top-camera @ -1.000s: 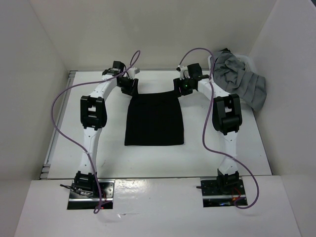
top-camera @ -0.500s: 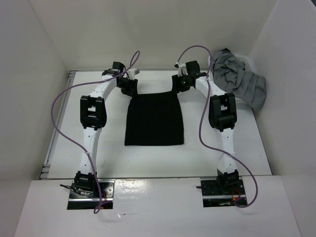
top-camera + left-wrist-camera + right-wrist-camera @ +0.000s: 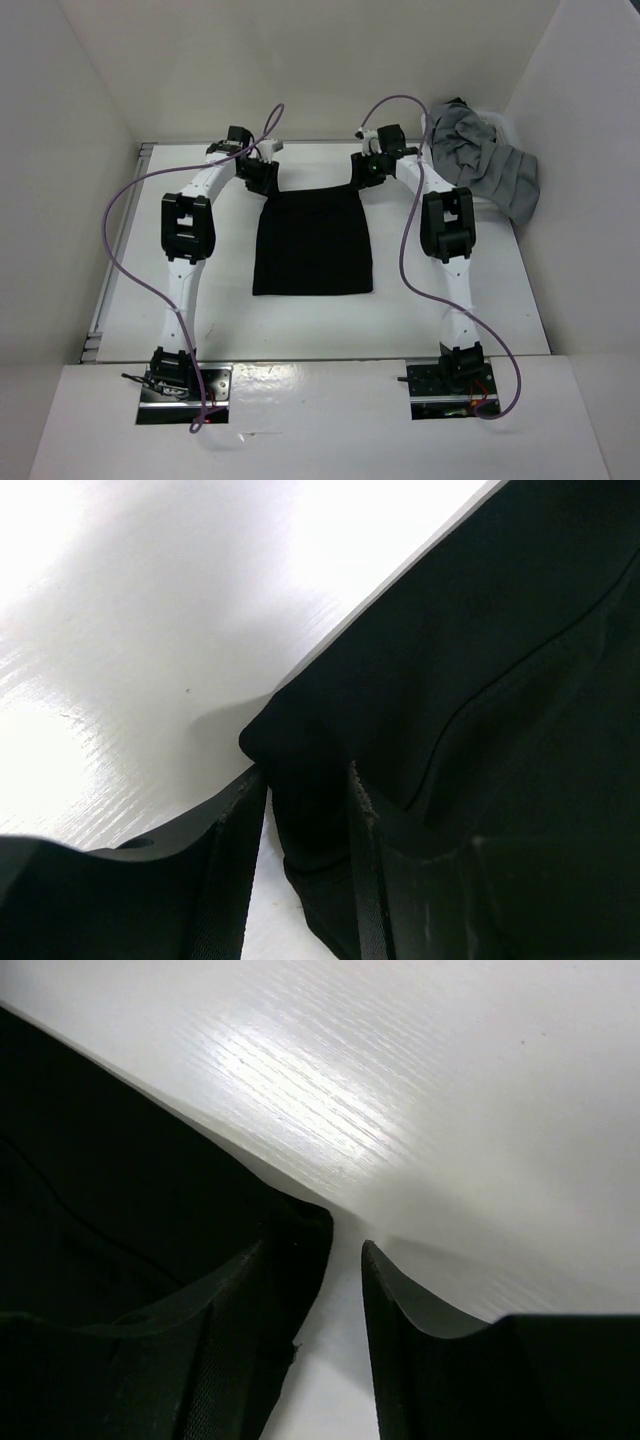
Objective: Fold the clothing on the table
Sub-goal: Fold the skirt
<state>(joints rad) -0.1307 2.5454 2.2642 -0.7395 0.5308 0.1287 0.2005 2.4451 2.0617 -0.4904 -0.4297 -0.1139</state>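
The black clothing [image 3: 312, 243] lies flat and roughly rectangular on the white table [image 3: 320, 325]. My left gripper [image 3: 262, 178] is at its far left corner and my right gripper [image 3: 368, 172] at its far right corner. In the left wrist view the left gripper [image 3: 307, 780] is open, with the clothing [image 3: 480, 630] corner between the fingers and a sliver of table showing beside it. In the right wrist view the right gripper [image 3: 315, 1250] is open. The clothing [image 3: 100, 1180] corner lies against its left finger [image 3: 235, 1300], apart from the right one.
A heap of grey garments [image 3: 485, 160] sits at the back right against the wall. White walls enclose the table, and a metal rail [image 3: 108, 275] runs along its left edge. Purple cables loop off both arms.
The right gripper has shifted a little left and farther back onto the far right corner. The left arm has hardly moved.
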